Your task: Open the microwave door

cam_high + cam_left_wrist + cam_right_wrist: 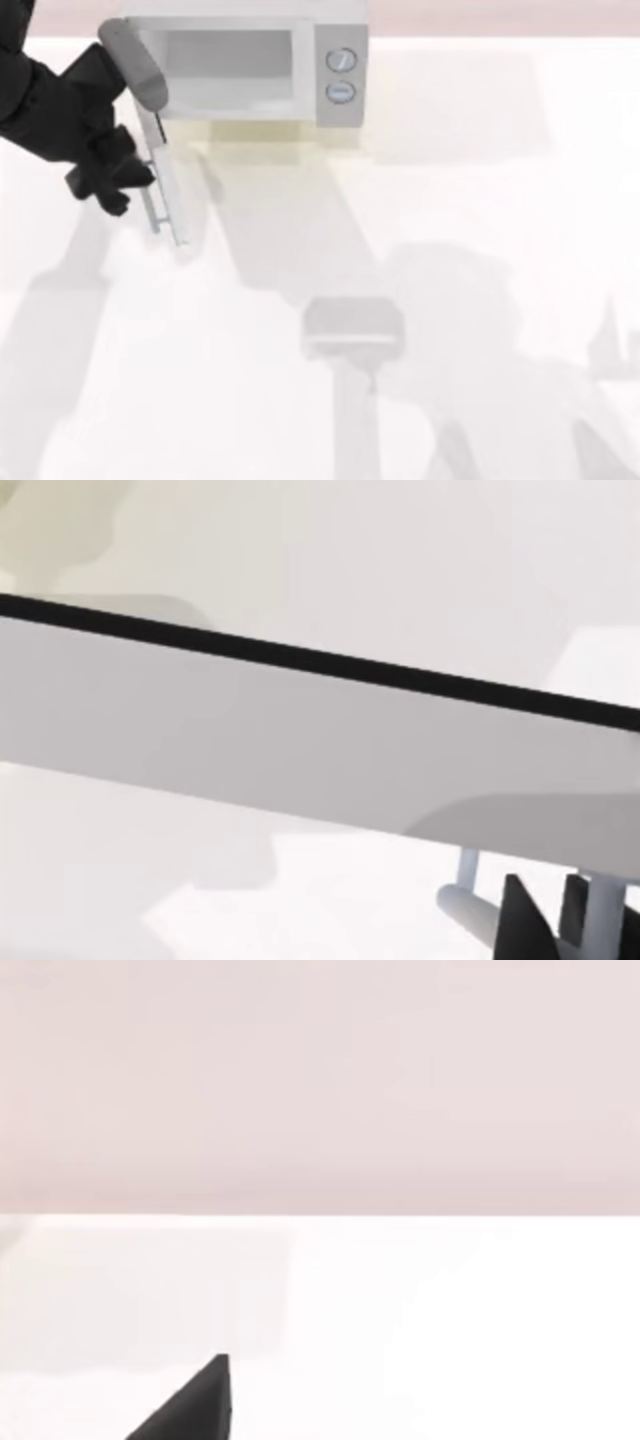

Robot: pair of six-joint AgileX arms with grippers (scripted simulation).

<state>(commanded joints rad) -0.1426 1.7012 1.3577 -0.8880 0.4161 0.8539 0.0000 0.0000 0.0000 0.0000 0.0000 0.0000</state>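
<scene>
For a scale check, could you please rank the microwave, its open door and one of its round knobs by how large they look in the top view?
1. The microwave, largest.
2. The microwave door, swung open and seen edge-on, so it looks narrow; the left gripper is at its handle.
3. The upper knob, smallest; the lower knob looks alike.

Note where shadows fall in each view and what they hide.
Top view: soft grey arm shadows stripe the white table, hiding nothing; the swung-open light-grey microwave door stays clear beside the black left gripper. Left wrist view: shadow darkens the door panel. Right wrist view: nearly shadowless.
</scene>
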